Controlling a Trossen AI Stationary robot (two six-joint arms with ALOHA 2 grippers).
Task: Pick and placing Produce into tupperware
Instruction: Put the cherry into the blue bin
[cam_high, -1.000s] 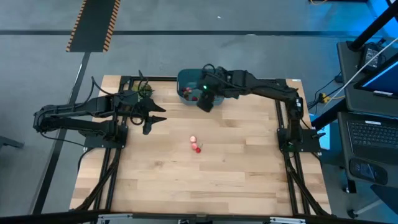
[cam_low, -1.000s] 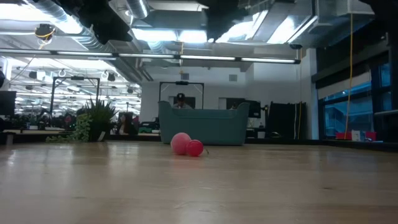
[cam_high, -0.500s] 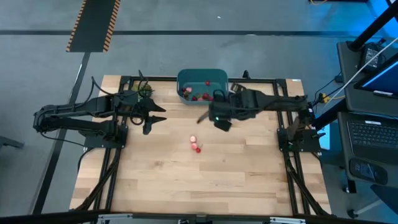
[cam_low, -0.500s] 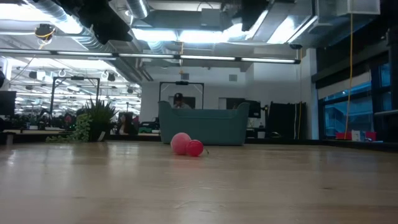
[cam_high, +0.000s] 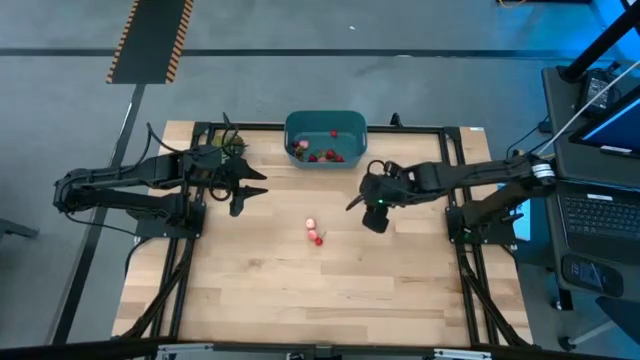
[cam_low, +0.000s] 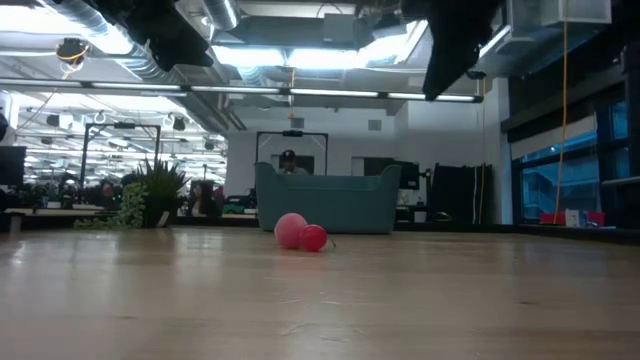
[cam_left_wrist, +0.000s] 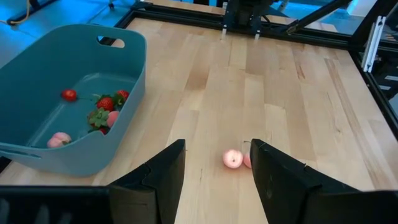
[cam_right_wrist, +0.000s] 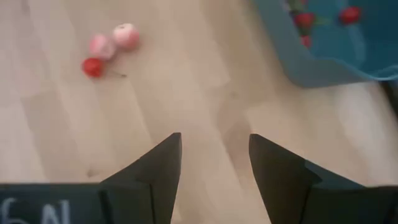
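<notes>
Worktop carries the tupperware at its far edge, several produce pieces already inside. Left gripper waits off the tub's left side, partly open, holding nothing. My right gripper hangs nearer than the tub, partly open, empty. Loose produce: a small cluster, well clear of the tub, nearer side. Plan: centre over one piece, descend straight, close gently; touching pieces may roll.

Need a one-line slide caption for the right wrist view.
Right tool, open and empty, above bare table between three loose produce pieces and the teal tub holding more.
</notes>
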